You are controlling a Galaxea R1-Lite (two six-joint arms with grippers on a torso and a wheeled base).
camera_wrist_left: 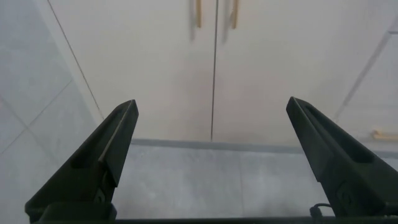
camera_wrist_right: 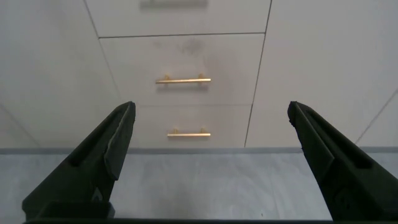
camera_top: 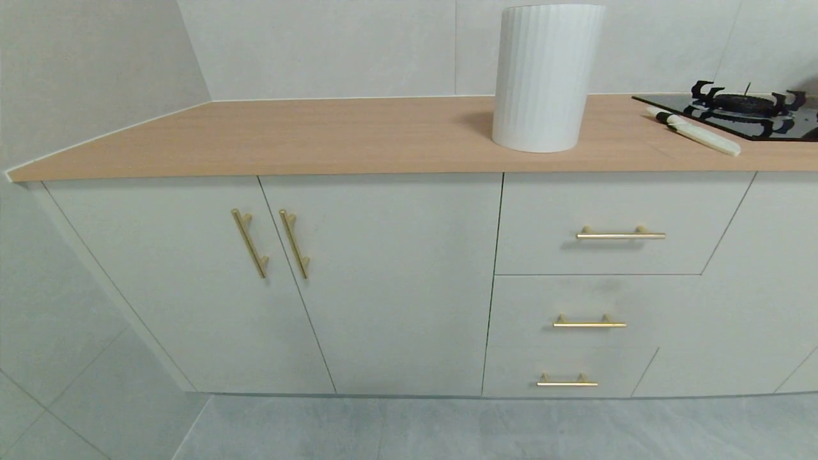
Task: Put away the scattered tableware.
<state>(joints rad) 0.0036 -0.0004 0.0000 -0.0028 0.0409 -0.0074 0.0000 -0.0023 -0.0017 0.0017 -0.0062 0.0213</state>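
A white knife with a black band [camera_top: 695, 132] lies on the wooden countertop [camera_top: 319, 134] at the right, beside the hob. A tall white ribbed holder [camera_top: 544, 76] stands on the countertop left of it. My left gripper [camera_wrist_left: 211, 112] is open with nothing in it, low in front of the two cupboard doors [camera_wrist_left: 214, 68]. My right gripper [camera_wrist_right: 211, 112] is open and holds nothing, low in front of the stack of drawers [camera_wrist_right: 183, 68].
A black gas hob [camera_top: 748, 112] sits at the far right of the countertop. Below are two cupboard doors with gold handles [camera_top: 271, 243] and three drawers with gold handles [camera_top: 620, 235]. Tiled walls close the left side and back; grey floor lies below.
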